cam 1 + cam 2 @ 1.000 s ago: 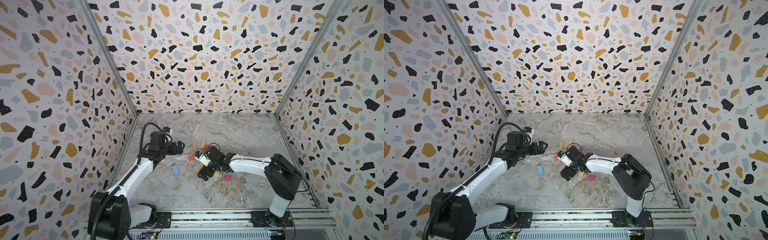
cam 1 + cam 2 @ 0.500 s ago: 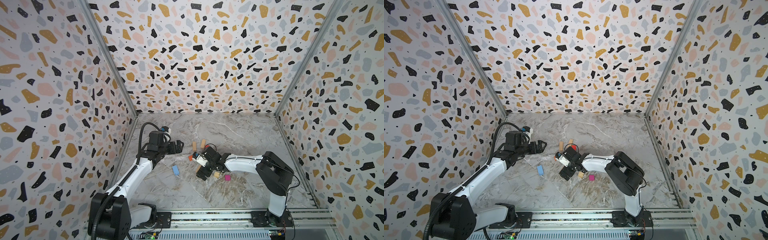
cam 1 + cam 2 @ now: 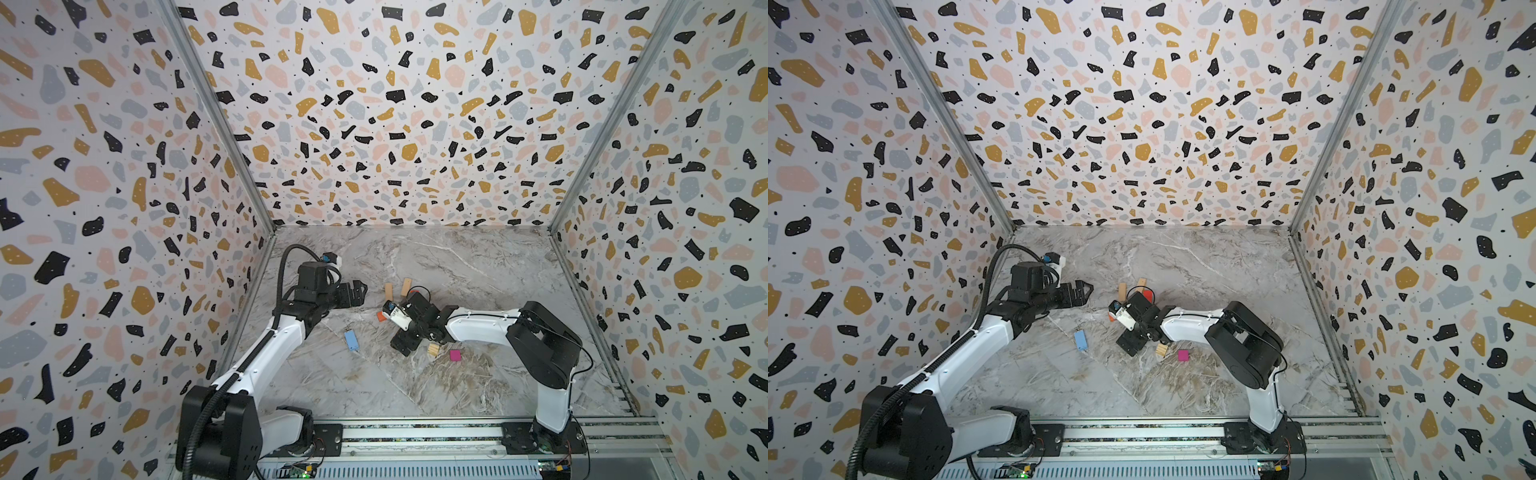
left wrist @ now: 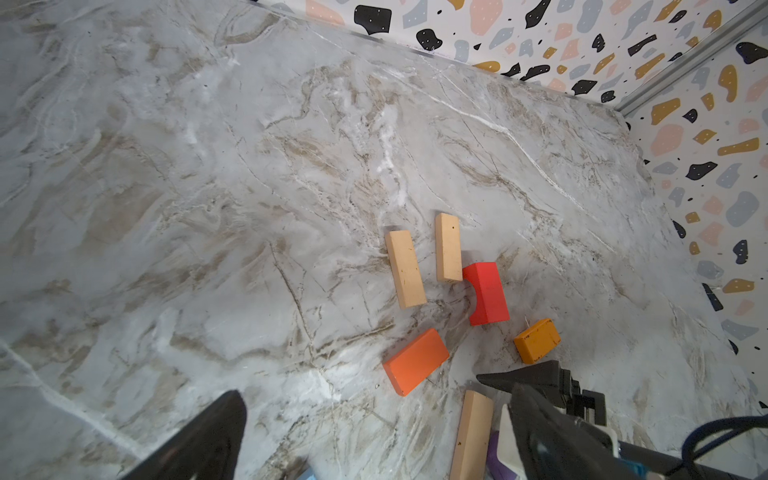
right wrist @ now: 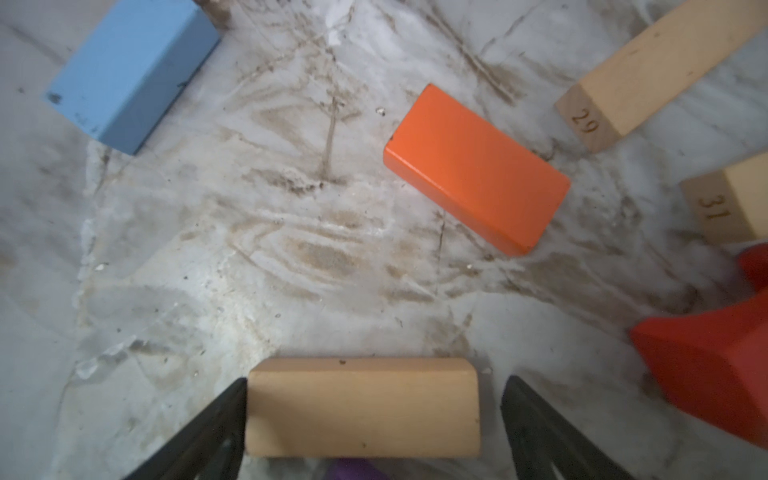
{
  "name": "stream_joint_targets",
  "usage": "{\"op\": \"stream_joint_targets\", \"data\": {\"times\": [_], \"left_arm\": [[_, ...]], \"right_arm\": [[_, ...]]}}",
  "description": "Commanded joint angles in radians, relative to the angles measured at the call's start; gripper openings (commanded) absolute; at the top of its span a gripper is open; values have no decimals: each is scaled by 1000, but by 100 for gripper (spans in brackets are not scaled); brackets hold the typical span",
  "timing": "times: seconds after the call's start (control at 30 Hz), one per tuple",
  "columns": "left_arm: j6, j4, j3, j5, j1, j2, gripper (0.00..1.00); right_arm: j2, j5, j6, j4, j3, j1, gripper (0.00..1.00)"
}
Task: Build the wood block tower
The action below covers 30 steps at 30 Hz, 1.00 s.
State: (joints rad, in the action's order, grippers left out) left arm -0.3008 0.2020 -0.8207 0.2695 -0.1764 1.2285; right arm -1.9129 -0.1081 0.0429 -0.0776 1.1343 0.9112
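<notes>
Tower absent: every block lies loose on the marble table point(image 3: 415, 395). Nearest the base rail point(image 3: 415, 432), a tan cube point(image 3: 433, 350) and a magenta cube point(image 3: 455, 354) sit at 3 o'clock of the right gripper point(image 5: 374, 382). That gripper stands over a tan oblong block point(image 5: 361, 409), jaws spread wide astride it, one finger point(image 5: 220, 415) touching an end, the other just clear; nothing is clamped. A purple piece point(image 5: 353, 469) shows at the block's edge; whether they touch cannot be told. Light blue block point(image 3: 351, 340) at 9 o'clock, orange block point(image 5: 478, 170) at 11. Farther, at 12 o'clock, a red block point(image 4: 486, 293) and two more tan oblongs point(image 4: 405, 269). Left gripper point(image 3: 358, 291) hovers at 10 o'clock, jaws fully apart, empty. Judged step: grasping the base block. The next move calls for closing squarely on both ends, then a level lift.
</notes>
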Motion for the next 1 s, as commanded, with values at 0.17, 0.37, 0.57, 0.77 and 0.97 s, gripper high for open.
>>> {"op": "stream_joint_targets", "data": {"times": [0.17, 0.37, 0.57, 0.77, 0.97], "left_arm": [[6, -18, 3, -21, 4, -27, 100], [2, -19, 3, -21, 3, -27, 100], [2, -22, 6, -21, 4, -29, 100], [-2, -24, 8, -24, 3, -29, 100], [-4, -26, 8, -18, 3, -23, 100]], "right_arm": [[-6, 24, -88, 33, -10, 2, 73], [16, 83, -189, 37, -26, 3, 60], [40, 127, -320, 40, -51, -14, 59], [52, 198, -449, 8, -67, -67, 57], [84, 219, -517, 9, -127, -155, 56]]}}
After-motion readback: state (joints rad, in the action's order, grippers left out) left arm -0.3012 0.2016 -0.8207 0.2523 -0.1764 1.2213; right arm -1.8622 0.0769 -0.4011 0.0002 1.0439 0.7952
